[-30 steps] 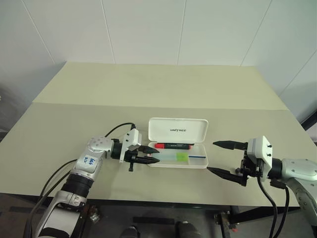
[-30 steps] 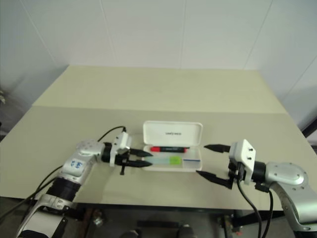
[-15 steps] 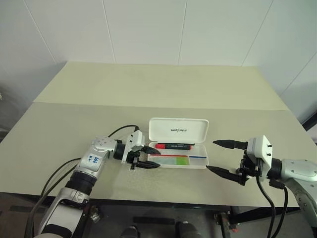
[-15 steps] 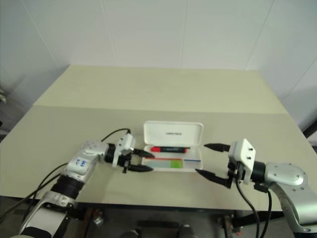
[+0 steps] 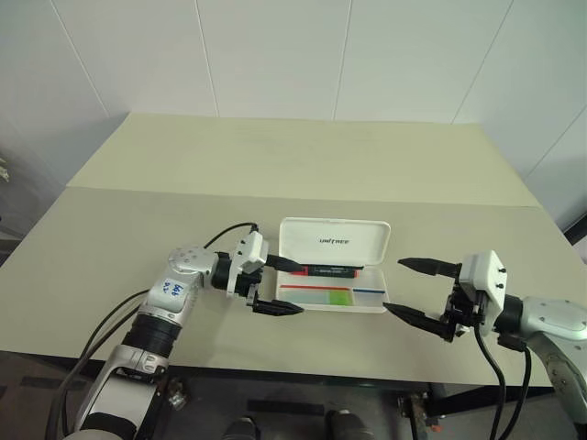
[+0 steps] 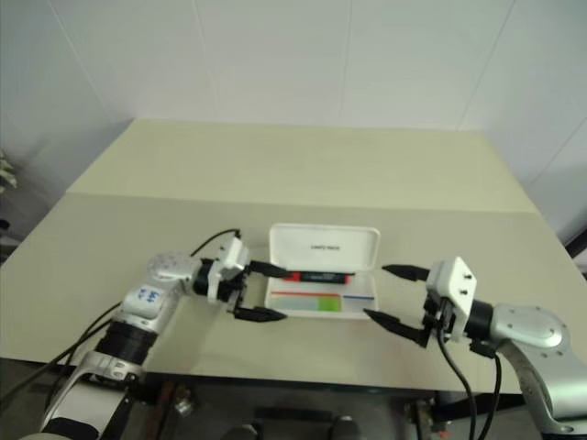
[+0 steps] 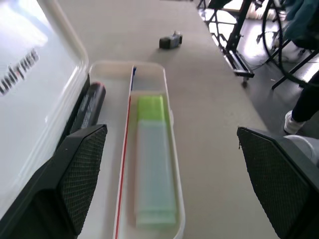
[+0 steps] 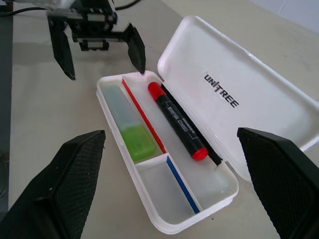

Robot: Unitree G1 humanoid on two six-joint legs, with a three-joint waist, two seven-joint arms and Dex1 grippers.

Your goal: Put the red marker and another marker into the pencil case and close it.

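The white pencil case (image 5: 380,299) lies open on the table, its lid (image 5: 333,241) standing up behind the tray. In the back compartment lies the red marker (image 5: 323,270) (image 8: 177,122). The green marker (image 5: 326,296) (image 7: 152,164) lies in the front compartment. My left gripper (image 5: 299,288) hovers at the case's left end, open, its fingers (image 7: 82,169) wide apart with nothing between them. Right of the case, my right gripper (image 5: 394,285) is open and empty, pointing at the case's right end.
A small dark object (image 7: 170,41) lies on the table beyond the case's far end. The table's front edge (image 5: 303,371) runs close below both grippers. A cable (image 5: 225,234) loops from my left wrist. Beyond the table edge stand metal frames and a person's leg (image 7: 304,99).
My left gripper has opened, let go of the green marker and lifted slightly. The marker now lies in the case's front compartment. The right gripper has stayed put.
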